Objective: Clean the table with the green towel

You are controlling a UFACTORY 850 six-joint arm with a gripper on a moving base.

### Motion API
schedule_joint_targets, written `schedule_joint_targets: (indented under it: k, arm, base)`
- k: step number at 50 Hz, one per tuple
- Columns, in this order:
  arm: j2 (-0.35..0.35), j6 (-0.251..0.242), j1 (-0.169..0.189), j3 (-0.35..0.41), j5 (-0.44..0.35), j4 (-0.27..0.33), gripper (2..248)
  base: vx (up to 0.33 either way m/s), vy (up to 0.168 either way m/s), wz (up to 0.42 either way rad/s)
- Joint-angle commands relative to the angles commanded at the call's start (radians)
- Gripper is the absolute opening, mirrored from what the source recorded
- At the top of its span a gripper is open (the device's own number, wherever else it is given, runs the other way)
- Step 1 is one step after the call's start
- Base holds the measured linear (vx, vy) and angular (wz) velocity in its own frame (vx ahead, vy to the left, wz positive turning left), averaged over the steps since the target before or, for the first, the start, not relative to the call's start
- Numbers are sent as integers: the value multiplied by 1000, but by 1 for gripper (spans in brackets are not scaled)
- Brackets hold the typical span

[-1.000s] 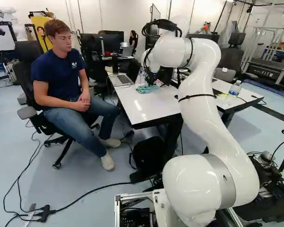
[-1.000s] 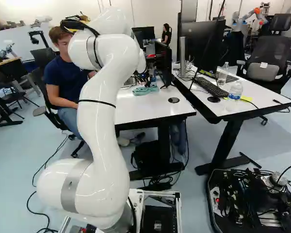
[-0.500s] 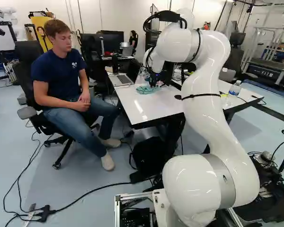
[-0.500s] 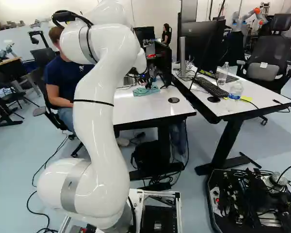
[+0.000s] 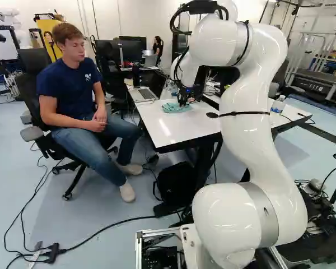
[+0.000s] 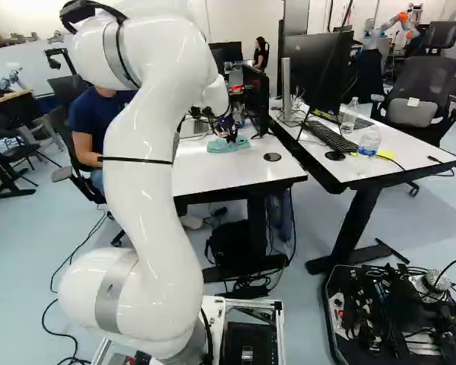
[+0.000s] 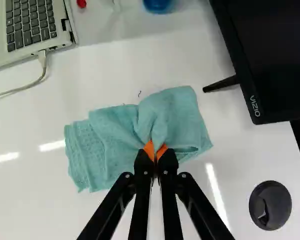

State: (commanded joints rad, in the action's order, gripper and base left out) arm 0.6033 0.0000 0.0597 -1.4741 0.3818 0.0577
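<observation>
Starting at the left of the right base view, the laptop sits on the bench with its white cable trailing from its side. A wide wipe that way could snag the cable or nudge the laptop, because the loose ends of the cloth reach out well past the grip.

Next comes the green towel, lying folded and rumpled on the bench. The hand is pinching a raised fold of it near the edge facing the arm, orange pads nearly together. With only that small bunch held, drag could pull the fold free or roll the towel into a wad that wipes a narrow strip. Pressing too low might scrape the fingertips on the bench; lifting too high would leave the small dark mark, just beyond the towel, uncleaned.

Farther right, the foot of the black screen stands just beside the towel, so a sideways stroke could catch it and jolt the screen. Last, the round black cap could snag cloth on its raised edge.
</observation>
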Motion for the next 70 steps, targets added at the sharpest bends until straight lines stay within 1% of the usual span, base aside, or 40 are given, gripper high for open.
schedule_joint_targets:
  k: [29, 44, 52, 70]
  arm:
    - [-121, 0, 5, 167, 0, 0, 25]
    - [-176, 0, 8, 240, 0, 0, 25]
    - [-164, 0, 7, 224, 0, 0, 25]
    - [-95, 0, -5, 132, 0, 0, 25]
  base:
    - [0, 0, 0]
    - [0, 0, 0]
    - [0, 0, 0]
    - [0, 0, 0]
